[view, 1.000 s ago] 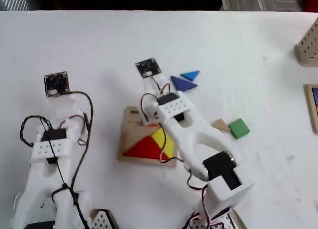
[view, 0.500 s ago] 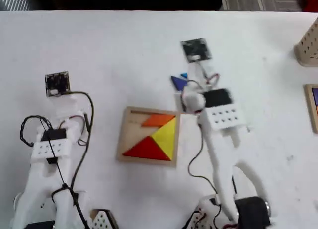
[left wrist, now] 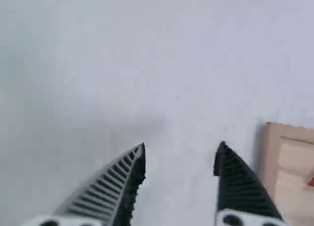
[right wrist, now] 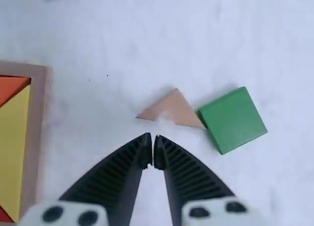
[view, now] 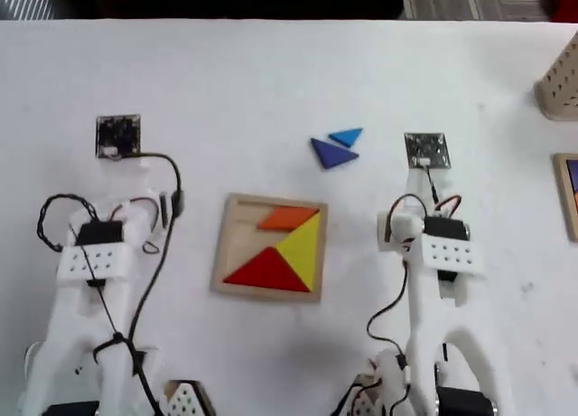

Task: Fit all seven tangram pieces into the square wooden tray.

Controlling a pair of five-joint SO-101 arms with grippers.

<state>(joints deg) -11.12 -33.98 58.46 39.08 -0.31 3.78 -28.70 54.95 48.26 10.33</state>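
The square wooden tray lies mid-table and holds an orange piece, a yellow triangle and a red triangle. Two blue triangles lie just beyond it. My right gripper is shut and empty, its tips just short of a tan triangle that touches a green square; the right arm covers both in the high view. My left gripper hangs open over bare table, with the tray's corner beside it. The left arm stands left of the tray.
A pale pegged block and another wooden tray's edge sit at the far right. Cables loop around both arms. White table stretches beyond the blue triangles and between tray and left arm.
The right arm left the tray, swung out past the blue triangles, then drew back to the tray's right. The orange piece now lies uncovered in the tray. The left arm edged forward slightly.
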